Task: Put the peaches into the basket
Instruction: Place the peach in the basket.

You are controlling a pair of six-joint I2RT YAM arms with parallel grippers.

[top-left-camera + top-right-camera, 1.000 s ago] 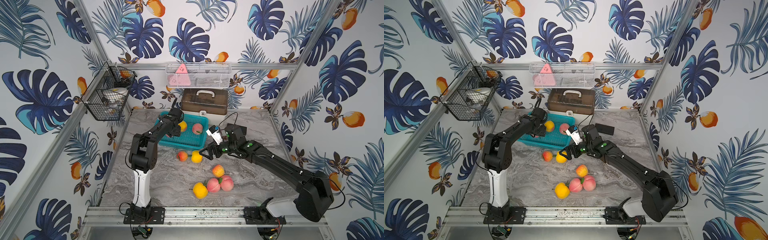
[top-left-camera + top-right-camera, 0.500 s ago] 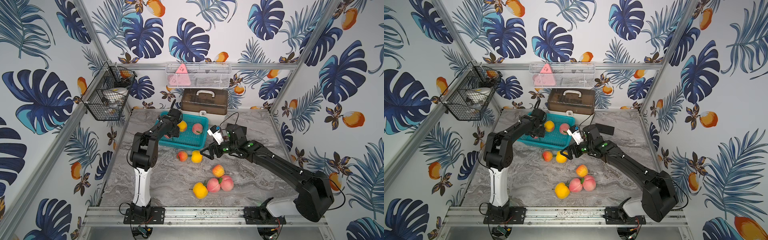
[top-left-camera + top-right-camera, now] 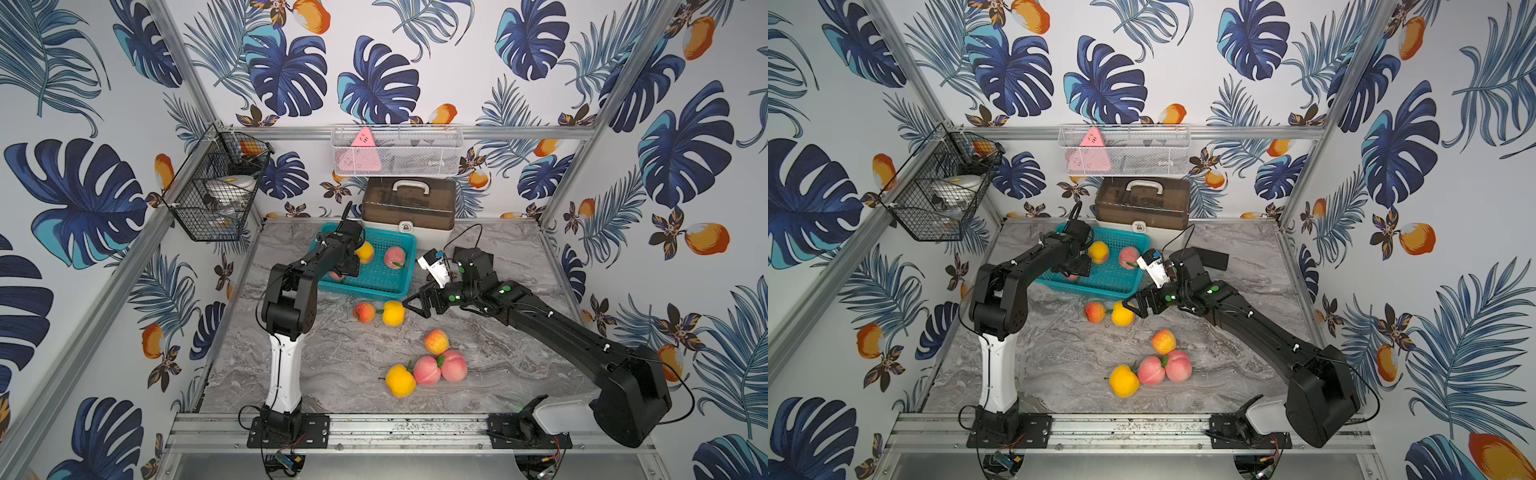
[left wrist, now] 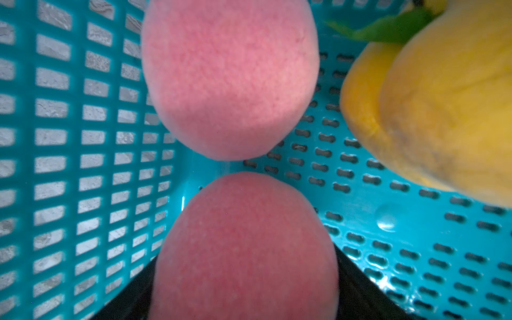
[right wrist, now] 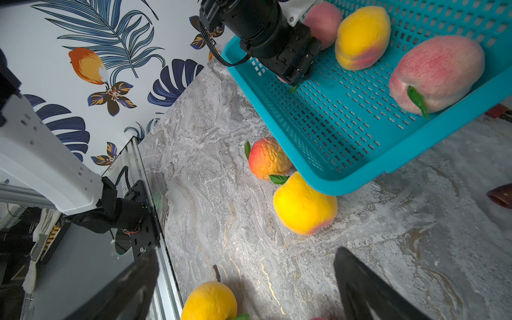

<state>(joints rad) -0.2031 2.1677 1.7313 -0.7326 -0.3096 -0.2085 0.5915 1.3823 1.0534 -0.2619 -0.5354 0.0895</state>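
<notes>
**Entry: peaches to basket, part filled**

**Step in hand (judged):** the left arm sets 1 fruit down while the right arm lines up on another.

- Left gripper (image 3: 344, 270): low inside the teal basket (image 3: 370, 291), at its left end. The held-side pink peach (image 4: 243, 249) sits between the jaws, close to the basket floor. Whether the jaws grip it or merely flank it cannot be told. To do it well: spread fully before lifting and rise straight up. Keep off the far pink peach (image 4: 230, 77) just beyond and the basket yellow peach (image 4: 443, 110) beside it.
- Right gripper (image 3: 415, 306): jaws wide and empty, well above the table (image 3: 332, 365). It is just right of the front yellow peach (image 3: 393, 313), which lies near the basket's front wall. To do it well: straddle the fruit at its widest part. Keep clear of the wall and of the orange-red peach (image 3: 364, 311) just beside it. A round fruit pushed from 1 side will likely roll.

**Counts, left to right**

- Wire basket (image 3: 216, 195) on the left wall: 1
- Arms: 2; grippers: 2
- Teal basket: 1
- Peaches in the basket: 4, judged across views. These are 3 pink, including the right pink peach (image 3: 395, 257), and 1 yellow.
- Peaches on the table: 6
  - 1 orange-red
  - 2 yellow, including the near yellow peach (image 3: 400, 380)
  - 1 orange peach (image 3: 436, 341)
  - 2 touching pink peaches (image 3: 440, 369)
- White mesh basket (image 3: 397, 149): 1
- Lidded case (image 3: 409, 208): 1
- Peaches in all: 10
</notes>
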